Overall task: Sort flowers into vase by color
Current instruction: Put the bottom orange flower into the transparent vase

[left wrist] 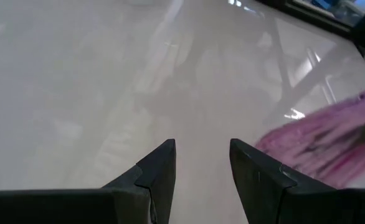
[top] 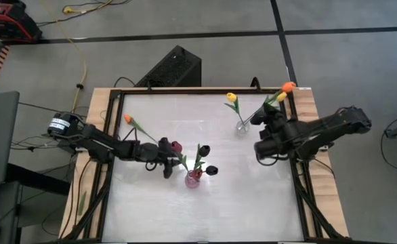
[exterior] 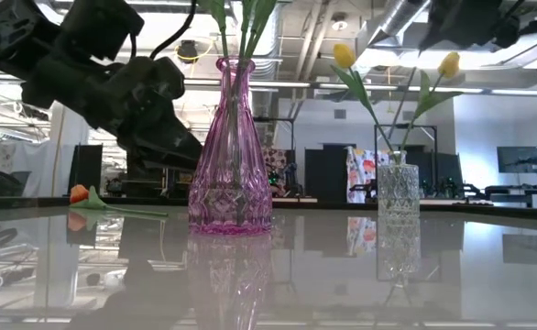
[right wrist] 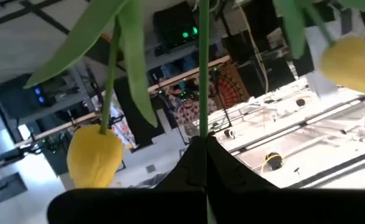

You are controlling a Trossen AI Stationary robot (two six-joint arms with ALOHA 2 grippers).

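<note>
Seen from the high view, the sort is well advanced but unfinished: the pink vase [top: 193,178] holds the dark maroon tulips [top: 204,150], the clear vase [top: 242,127] holds a yellow tulip [top: 231,97], and one orange tulip [top: 128,118] lies flat on the table [top: 205,210], well apart from both vases. That view also places the left gripper [top: 167,169] just beside the pink vase, and the right gripper [top: 266,116] beside the clear vase, with an orange-headed flower [top: 288,87] and a second yellow head [top: 281,97] rising past it. At table height, the low view confirms what the overhead cannot: both vases stand upright, two yellow heads top the clear vase [exterior: 398,191], and the loose orange tulip [exterior: 79,193] rests on the surface behind the pink vase [exterior: 230,151]. Through the left wrist view, the left gripper [left wrist: 202,163] shows its fingers apart with nothing between them, the pink vase [left wrist: 332,143] off to one side. Only the right wrist view settles the other claw: the right gripper [right wrist: 204,163] is clamped on a thin green stem [right wrist: 203,68], yellow heads [right wrist: 94,155] either side. Judged remaining: seating that stem and collecting the orange tulip from the table.
</note>
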